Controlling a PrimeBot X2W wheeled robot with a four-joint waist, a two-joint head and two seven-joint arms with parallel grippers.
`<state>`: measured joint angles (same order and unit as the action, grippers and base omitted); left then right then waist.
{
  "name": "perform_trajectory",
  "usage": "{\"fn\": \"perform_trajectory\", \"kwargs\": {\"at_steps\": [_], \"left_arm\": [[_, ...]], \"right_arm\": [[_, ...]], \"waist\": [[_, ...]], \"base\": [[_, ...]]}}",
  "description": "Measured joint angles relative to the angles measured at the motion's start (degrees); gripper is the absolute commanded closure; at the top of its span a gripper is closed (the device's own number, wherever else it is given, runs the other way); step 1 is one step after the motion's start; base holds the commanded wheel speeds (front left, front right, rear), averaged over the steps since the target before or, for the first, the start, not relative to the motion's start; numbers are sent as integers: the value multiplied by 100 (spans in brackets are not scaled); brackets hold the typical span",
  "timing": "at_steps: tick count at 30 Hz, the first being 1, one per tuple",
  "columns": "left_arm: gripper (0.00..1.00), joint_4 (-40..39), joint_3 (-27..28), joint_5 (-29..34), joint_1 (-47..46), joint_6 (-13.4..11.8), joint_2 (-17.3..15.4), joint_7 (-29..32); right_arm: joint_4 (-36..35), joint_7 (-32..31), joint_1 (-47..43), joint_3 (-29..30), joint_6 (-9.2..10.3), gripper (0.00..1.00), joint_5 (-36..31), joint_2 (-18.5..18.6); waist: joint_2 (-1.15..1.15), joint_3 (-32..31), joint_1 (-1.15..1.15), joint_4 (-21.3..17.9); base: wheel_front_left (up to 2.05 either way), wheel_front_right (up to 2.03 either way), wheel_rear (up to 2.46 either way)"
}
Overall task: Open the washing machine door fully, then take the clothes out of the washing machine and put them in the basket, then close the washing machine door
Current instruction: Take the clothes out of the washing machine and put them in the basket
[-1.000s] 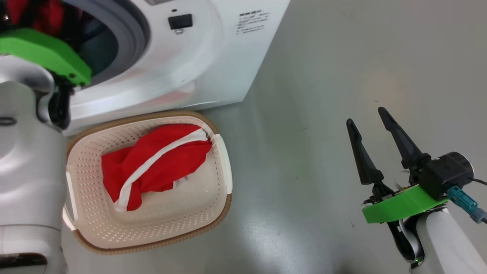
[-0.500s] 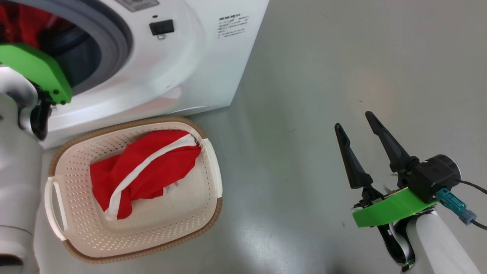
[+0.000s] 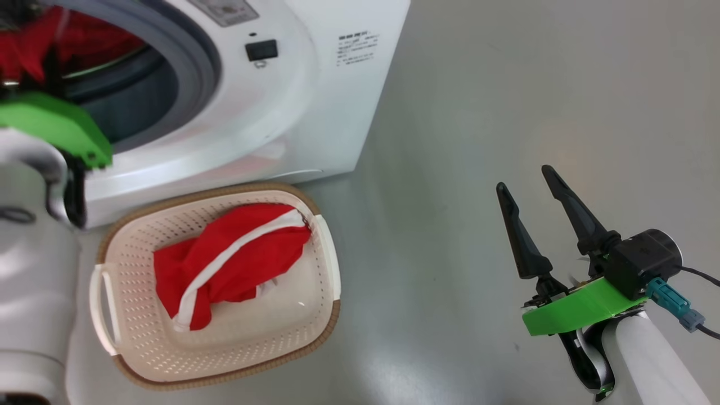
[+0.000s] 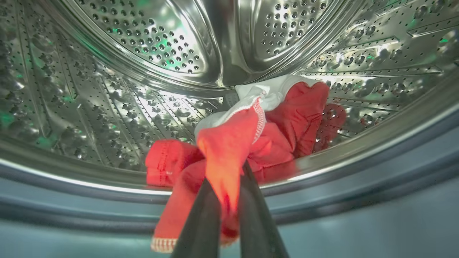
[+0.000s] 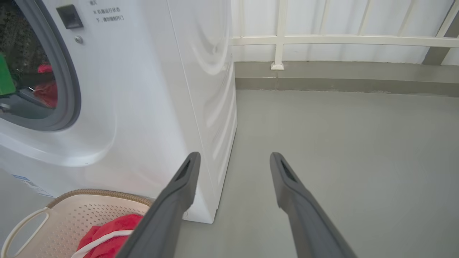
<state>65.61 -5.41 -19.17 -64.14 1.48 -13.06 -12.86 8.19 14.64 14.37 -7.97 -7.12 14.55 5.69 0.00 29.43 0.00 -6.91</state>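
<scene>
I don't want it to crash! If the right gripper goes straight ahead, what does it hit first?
The right gripper would probably meet the grey floor first, passing beside the washing machine; depth is unclear.

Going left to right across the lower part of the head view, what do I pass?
Left arm's pale forearm → basket holding a red garment → bare grey floor → right gripper, jaws open.

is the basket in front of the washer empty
No, a red garment with a white stripe lies inside the basket.
</scene>
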Motion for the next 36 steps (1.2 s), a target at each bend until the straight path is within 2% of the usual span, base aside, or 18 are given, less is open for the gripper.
{"fn": "perform_trajectory", "kwargs": {"at_steps": [5, 9, 15, 21, 30, 36], "left_arm": [[100, -197, 156, -119, 466, 7, 46, -137], [100, -1020, 337, -108, 966, -87, 67, -144], [100, -2281, 659, 82, 2003, -153, 274, -145], [100, -2961, 851, 212, 2726, -124, 488, -144], [100, -3928, 1025, 542, 3516, -41, 553, -144], [100, -4741, 1077, 659, 4007, -45, 730, -145]], "right_arm": [[41, 0, -10, 1, 0, 0, 0, 1], [67, 0, -21, 7, 0, 0, -3, 7], [94, 0, -112, 11, 0, 0, -3, 19], [142, 0, -361, 11, 0, 0, -3, 18], [231, 0, -523, -2, 0, 0, -3, 2], [292, 0, -731, -4, 0, 0, -20, 10]], "waist": [[0, -207, 0, 103], [0, -405, 0, 180], [0, -741, 0, 274], [0, -1115, 0, 346], [0, -1615, 0, 409], [0, -1963, 0, 459]], "base": [[0, 0, 0], [0, 0, 0], [0, 0, 0], [0, 0, 0], [0, 0, 0], [0, 0, 0]]}}
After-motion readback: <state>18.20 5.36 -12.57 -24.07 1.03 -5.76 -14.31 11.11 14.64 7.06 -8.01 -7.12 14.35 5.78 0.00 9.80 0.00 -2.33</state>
